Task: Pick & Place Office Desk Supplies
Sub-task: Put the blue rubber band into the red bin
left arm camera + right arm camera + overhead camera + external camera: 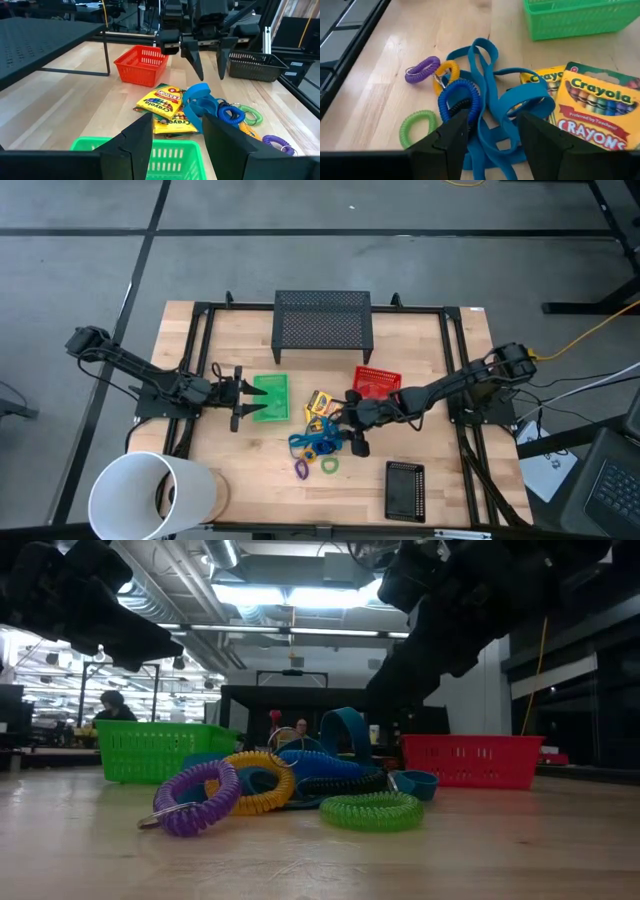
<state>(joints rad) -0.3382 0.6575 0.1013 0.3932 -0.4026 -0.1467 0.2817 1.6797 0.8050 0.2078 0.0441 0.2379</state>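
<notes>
Yellow crayon boxes (pixel 597 107) (pixel 320 405) lie flat on the table beside a tangled blue cord bundle (pixel 500 100) (pixel 313 442). A blue coil ring (pixel 460 100) rests on the bundle. Purple (pixel 422 69), yellow (pixel 451 70) and green (pixel 417 127) rings lie around it. My right gripper (pixel 492 137) (pixel 350 422) hangs open above the bundle, slanting down, its fingers (pixel 200 62) clear of it. My left gripper (pixel 177 145) (pixel 240 395) stands open and level at the green tray (pixel 272 398), nothing between its fingers.
A red mesh tray (pixel 377 383) stands behind the pile, and a black mesh tray (pixel 405 490) sits at the near right. A black perforated shelf (pixel 323 320) stands at the far edge. A big white cylinder (pixel 150 495) lies at the near left corner.
</notes>
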